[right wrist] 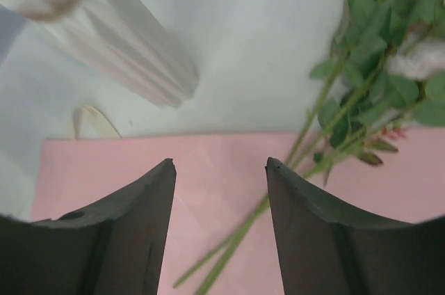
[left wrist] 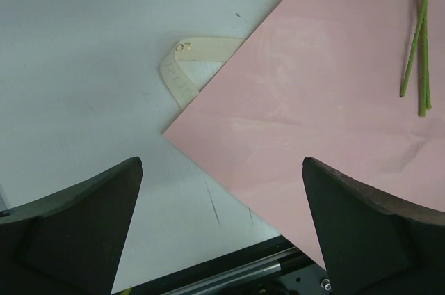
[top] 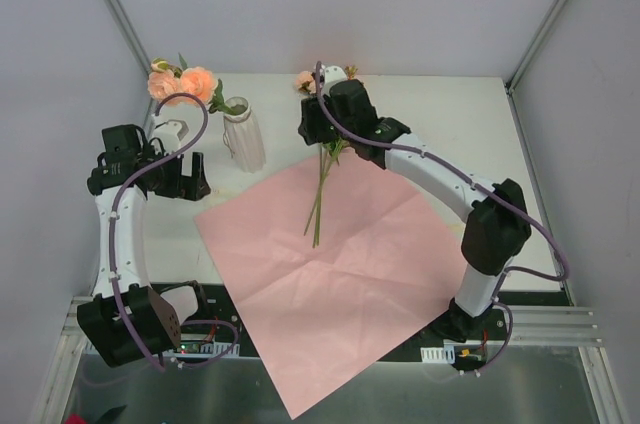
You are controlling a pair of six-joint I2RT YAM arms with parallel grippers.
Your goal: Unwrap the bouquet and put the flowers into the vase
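Note:
The pink wrapping paper (top: 330, 264) lies flat and unfolded on the table. On its far corner lie loose flowers (top: 320, 194), with long green stems (right wrist: 236, 239) and leaves (right wrist: 375, 86). Their heads are partly hidden behind my right arm. My right gripper (right wrist: 220, 163) hovers open above these stems, gripping nothing, and it shows in the top view (top: 320, 134). The white ribbed vase (top: 243, 139) stands upright to the left of the paper and holds peach roses (top: 185, 84). Left of the vase, my left gripper (left wrist: 222, 163) hangs wide open and empty over the paper's left corner (left wrist: 313, 100).
A cream ribbon (left wrist: 184, 65) lies curled on the table, half tucked under the paper's left edge near the vase's foot (right wrist: 118, 37). The paper's near corner overhangs the table's front edge. Grey enclosure walls stand close on three sides.

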